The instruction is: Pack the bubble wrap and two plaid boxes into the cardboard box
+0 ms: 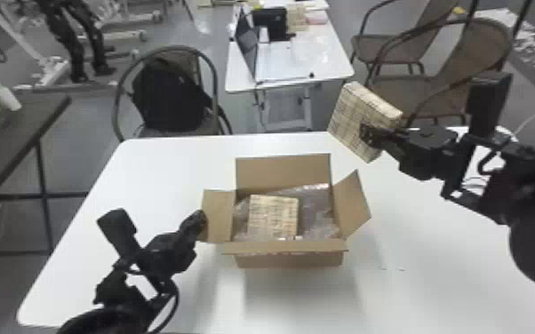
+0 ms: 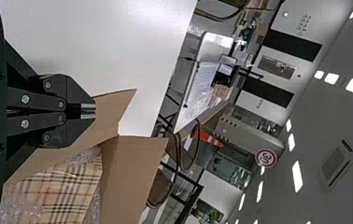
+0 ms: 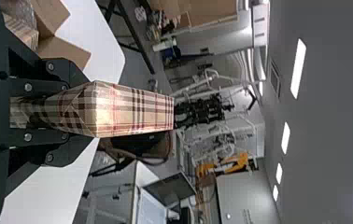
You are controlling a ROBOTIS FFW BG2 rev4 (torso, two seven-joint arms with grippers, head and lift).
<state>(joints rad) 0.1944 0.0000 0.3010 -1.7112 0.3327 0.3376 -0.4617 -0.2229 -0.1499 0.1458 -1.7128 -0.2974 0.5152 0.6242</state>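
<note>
Toward the upper right of the head view, my right gripper (image 1: 371, 133) holds one plaid box (image 1: 355, 116) up in the air, tilted, its two black fingers (image 3: 65, 144) pinching it from either side. It hangs above and behind the right flap (image 1: 354, 205), well apart from the cardboard box (image 1: 289, 260). My own right wrist view shows that plaid box caught between the fingers, with most of it sticking out past their tips.

Left of centre, lower down in the head view, I have my left gripper (image 1: 199, 223) at the outer edge of the left flap (image 1: 219, 217). Its fingers are pressed together there; I cannot tell whether they have a bit of cardboard between them.

Around the middle of the head view, the cardboard box sits open on the white table (image 1: 146, 177), its back flap (image 1: 283, 173) standing up and the side flaps leaning outward. Inside lies the bubble wrap (image 1: 317, 213), with the second plaid box (image 1: 273, 215) in among it, left of the middle.

Farther back, a black bag (image 1: 169, 95) rests on a chair (image 1: 120, 106) at upper left, and a laptop (image 1: 246, 44) stands open on another table (image 1: 331, 53) at top centre. At the left edge, a dark table (image 1: 35, 113) carries a few small things.
</note>
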